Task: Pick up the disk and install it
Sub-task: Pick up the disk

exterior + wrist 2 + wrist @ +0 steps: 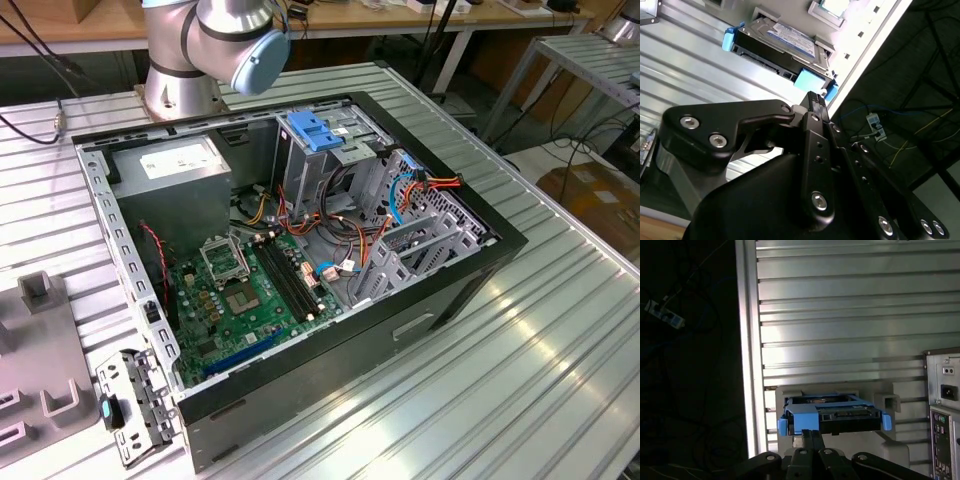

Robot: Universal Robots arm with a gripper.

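The disk [790,37] is a flat silver drive with a white and blue label, in a blue plastic carrier. It rests in a pale grey holder [890,402] on the ribbed metal table, close to the table's edge. In both wrist views my gripper [813,96] hovers just short of the carrier's blue end tab [802,421]. Its black fingers are pressed together, with nothing between them. From the first wrist view the disk [840,415] shows end on, right beyond the gripper [811,432]. I cannot tell whether the fingertips touch the tab.
An open computer case [300,250] lies on the table, with a green motherboard, a grey power supply [180,165], a blue latch [315,130] and grey drive bays [410,250]. The case's rear panel [945,405] stands near the holder. The table edge [747,340] drops off beside the disk.
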